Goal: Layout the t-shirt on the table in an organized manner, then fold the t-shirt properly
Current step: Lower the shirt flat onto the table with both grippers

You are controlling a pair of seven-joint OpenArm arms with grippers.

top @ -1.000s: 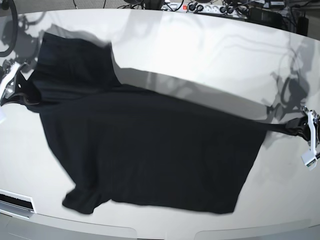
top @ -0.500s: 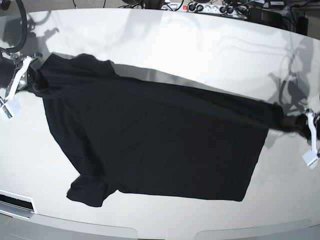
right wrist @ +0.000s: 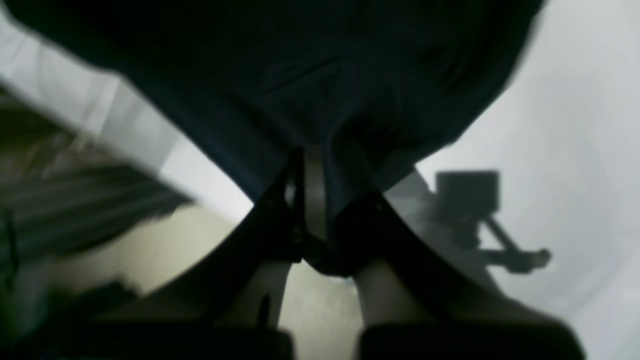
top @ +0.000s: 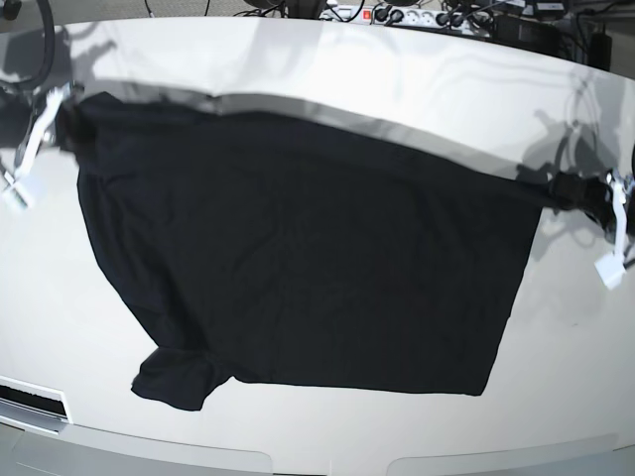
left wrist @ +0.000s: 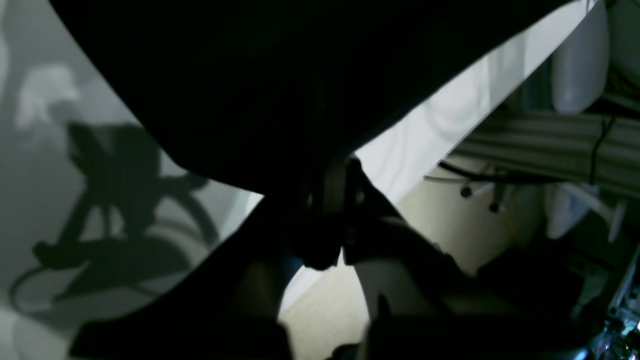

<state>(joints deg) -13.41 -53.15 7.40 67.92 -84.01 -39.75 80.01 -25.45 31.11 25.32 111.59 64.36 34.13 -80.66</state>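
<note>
The black t-shirt [top: 298, 258] is stretched wide across the white table [top: 397, 89], its far edge held taut and lifted between both grippers. My left gripper [top: 577, 193] is shut on the shirt's right far corner; in the left wrist view the black cloth [left wrist: 260, 85] fills the top above the closed gripper [left wrist: 330, 200]. My right gripper [top: 67, 124] is shut on the shirt's left far corner; in the right wrist view the cloth [right wrist: 310, 75] bunches into the closed gripper [right wrist: 315, 200]. A sleeve [top: 177, 377] lies crumpled at the near left.
Cables and a power strip [top: 417, 15] lie beyond the table's far edge. A dark slot [top: 30, 399] sits at the near left edge. Arm shadows fall on the table at both sides.
Both grippers have pulled the shirt's far edge further back. The shirt now lies flatter and wider, and the folded-over upper left part has opened out.
</note>
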